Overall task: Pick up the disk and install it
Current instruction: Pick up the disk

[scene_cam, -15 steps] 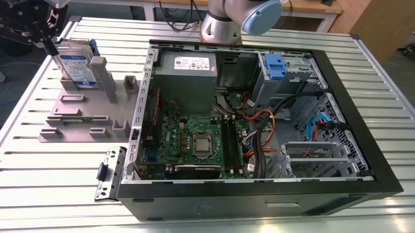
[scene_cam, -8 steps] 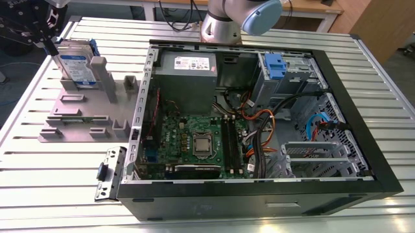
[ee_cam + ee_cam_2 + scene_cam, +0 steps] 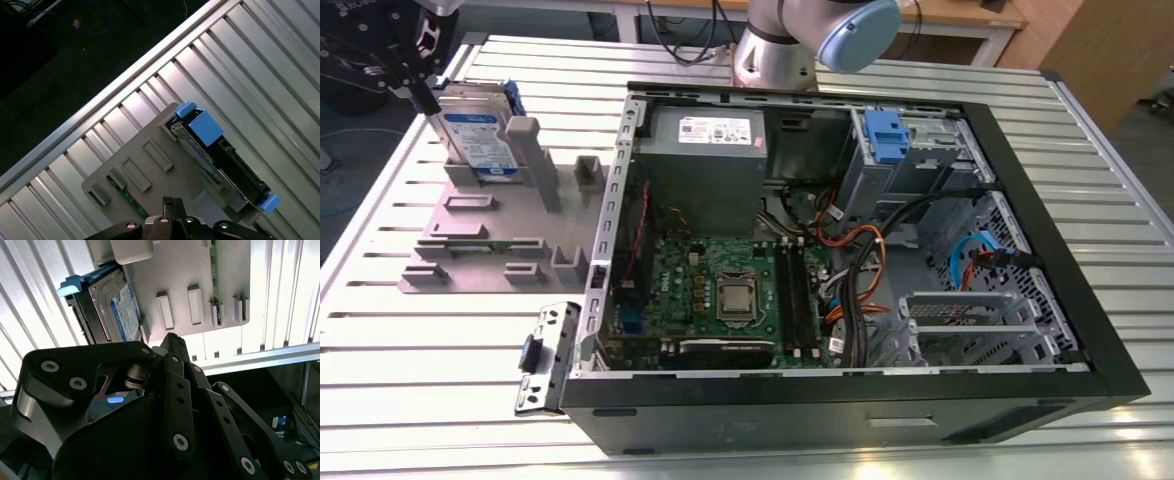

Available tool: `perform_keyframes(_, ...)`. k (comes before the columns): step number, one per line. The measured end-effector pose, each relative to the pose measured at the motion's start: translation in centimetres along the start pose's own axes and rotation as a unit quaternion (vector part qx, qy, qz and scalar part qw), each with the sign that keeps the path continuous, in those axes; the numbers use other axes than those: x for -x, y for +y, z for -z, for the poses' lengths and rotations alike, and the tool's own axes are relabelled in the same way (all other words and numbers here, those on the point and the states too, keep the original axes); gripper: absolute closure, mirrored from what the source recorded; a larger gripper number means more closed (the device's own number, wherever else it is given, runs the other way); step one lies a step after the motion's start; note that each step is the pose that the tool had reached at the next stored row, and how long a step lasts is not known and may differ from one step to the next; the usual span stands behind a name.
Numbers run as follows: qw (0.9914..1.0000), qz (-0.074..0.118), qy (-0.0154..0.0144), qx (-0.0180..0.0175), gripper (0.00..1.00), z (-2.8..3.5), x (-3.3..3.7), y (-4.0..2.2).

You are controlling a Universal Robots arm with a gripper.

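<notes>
Your tool (image 3: pixel 414 95) hangs just beside the disk (image 3: pixel 474 130), which stands upright in the grey holder (image 3: pixel 494 235) (clenched shut on nothing); neither pickup nor install is done.

A silver counter (image 3: pixel 427 390) with long ridges. Flat on it, toward the exterior view's left, a grey holder tray (image 3: pixel 520 225). Just beside the tray, a big open computer box (image 3: pixel 854 405). Down by the box's near corner, a small metal piece (image 3: pixel 547 358).
</notes>
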State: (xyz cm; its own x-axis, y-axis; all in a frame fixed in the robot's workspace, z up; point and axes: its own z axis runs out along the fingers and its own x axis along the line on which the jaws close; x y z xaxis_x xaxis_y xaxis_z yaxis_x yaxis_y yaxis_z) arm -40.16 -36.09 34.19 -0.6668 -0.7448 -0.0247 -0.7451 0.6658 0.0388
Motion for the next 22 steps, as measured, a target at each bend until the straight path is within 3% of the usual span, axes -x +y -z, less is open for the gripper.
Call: perform_keyframes(22,0.99984,0.018,0.0007,0.0004,0.9,0.0,0.0,0.0)
